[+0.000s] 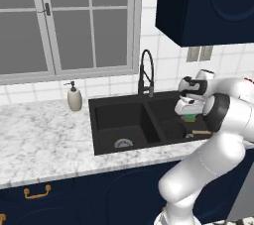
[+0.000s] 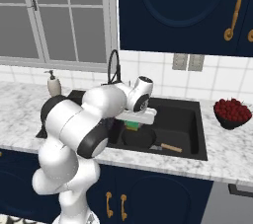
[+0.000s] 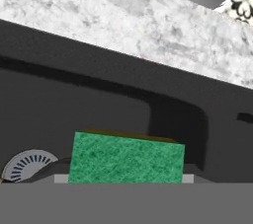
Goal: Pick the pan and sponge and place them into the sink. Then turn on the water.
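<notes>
The claw hangs over the right basin of the sink, clamped on the sponge and held above the basin floor. The pan lies in that same basin below the sponge, its wooden handle pointing toward the basin's right wall. The left basin lies open. A marble bench surrounds the sink, under a window.

Arm bent forward, gripper pointing down
</notes>
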